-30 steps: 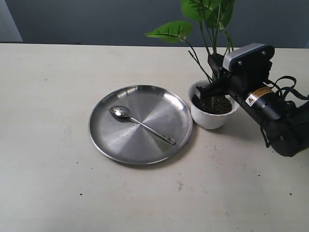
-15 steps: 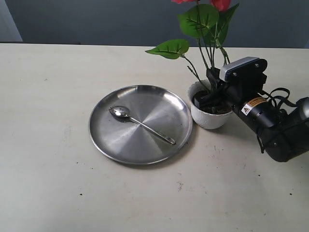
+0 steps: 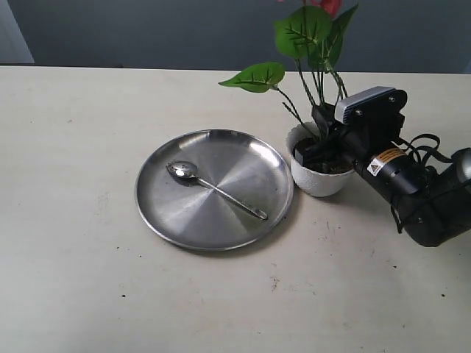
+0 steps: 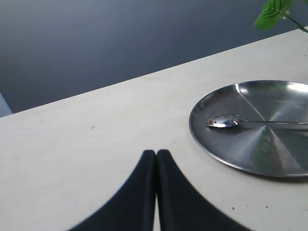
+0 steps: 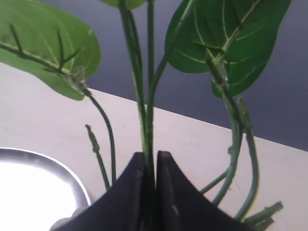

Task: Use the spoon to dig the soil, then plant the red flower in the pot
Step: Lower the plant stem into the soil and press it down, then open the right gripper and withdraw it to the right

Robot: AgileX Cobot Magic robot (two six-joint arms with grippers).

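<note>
white pot, green-leaved red flower, silver spoon.

The exterior camera looked down at a slant from the near side of the worktop, with the plate mid-frame and a dark wall behind it. The left wrist camera sat low, well off the plate, facing it over its own tool. The right wrist camera sat very near the flower, looking past its stems to the wall. All three views shared the plate's rim and the flower's leaves.
</note>
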